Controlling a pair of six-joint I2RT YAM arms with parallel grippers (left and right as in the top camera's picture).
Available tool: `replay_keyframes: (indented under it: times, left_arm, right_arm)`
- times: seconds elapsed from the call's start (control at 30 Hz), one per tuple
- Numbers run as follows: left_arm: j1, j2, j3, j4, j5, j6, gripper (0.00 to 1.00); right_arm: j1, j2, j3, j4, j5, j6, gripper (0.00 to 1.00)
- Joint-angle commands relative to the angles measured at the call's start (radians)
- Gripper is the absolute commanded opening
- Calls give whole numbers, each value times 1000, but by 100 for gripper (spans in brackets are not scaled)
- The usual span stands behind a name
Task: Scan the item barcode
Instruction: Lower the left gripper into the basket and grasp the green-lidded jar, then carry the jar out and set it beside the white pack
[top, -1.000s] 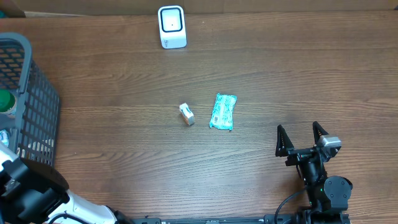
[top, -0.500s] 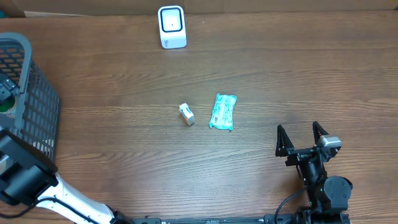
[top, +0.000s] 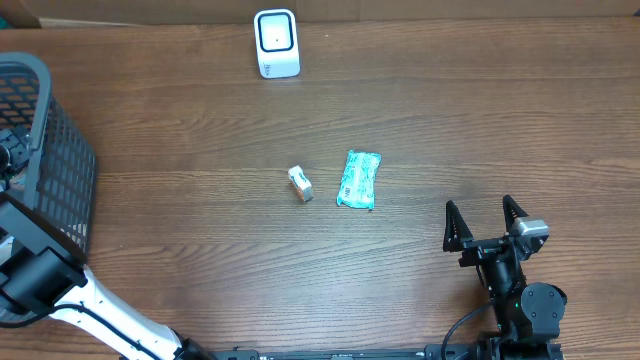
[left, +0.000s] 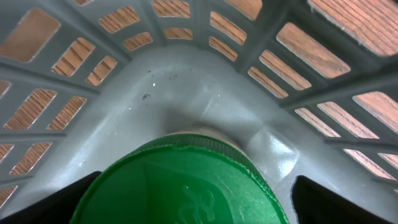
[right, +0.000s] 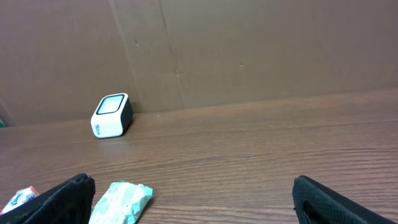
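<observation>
Overhead: scanner (top: 277, 43) stands at far edge of worktop (top: 450, 120), w/ small white box (top: 300, 184) and teal packet (top: 359, 179) lying near mid-worktop, just beside each other, not touching. Grey basket (top: 55, 170) sits at L edge. L arm (top: 45, 285) reaches over basket rim; its fingers can't be made out from here. R fingers (top: 452, 225) sit near front R of worktop, spread wide, nothing btwn them, well apart from packet.

L wrist: cam is down inside basket, grey lattice wall and corner close ahead, wood showing thru the slots. Green lid (left: 186, 183) of the item fills lower centre of the frame, against the basket corner. L fingers (left: 50, 202) show at the two bottom corners, spread wide, one each side of the lid. Can't tell if they touch it.

R wrist: R fingers at both bottom corners, wide apart, holding nothing. Scanner upright far L by brown backboard (right: 249, 50); packet and a bit of the box low L, near the L-hand finger.
</observation>
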Motion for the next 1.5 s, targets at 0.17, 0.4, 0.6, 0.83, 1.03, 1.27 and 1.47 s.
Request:
replay_keyframes:
  times: [0.17,0.4,0.6,0.83,1.03,1.27,1.47]
  left_arm:
    - [8,-2,2,-9,15,23,71]
    - [8,-58,17,-25,15,21,60]
    - [8,-190,18,-21,16,-32,59]
    - [6,-452,18,-6,153,-175,59]
    - [-9,-632,18,6,362,-342,57]
    - [-146,-745,18,-133,487,-358,57]
    - [-402,-708,14,-363,443,-318,56]
  right_arm:
    - [6,-8,-11,5,5,1,100]
    - [6,-8,-11,5,5,1,100]
    - [6,-8,-11,5,5,1,100]
    - [6,-8,-11,5,5,1,100]
    - [6,-8,-11,5,5,1,100]
    - [6,-8,-11,5,5,1,100]
    - [6,-8,-11,5,5,1,100]
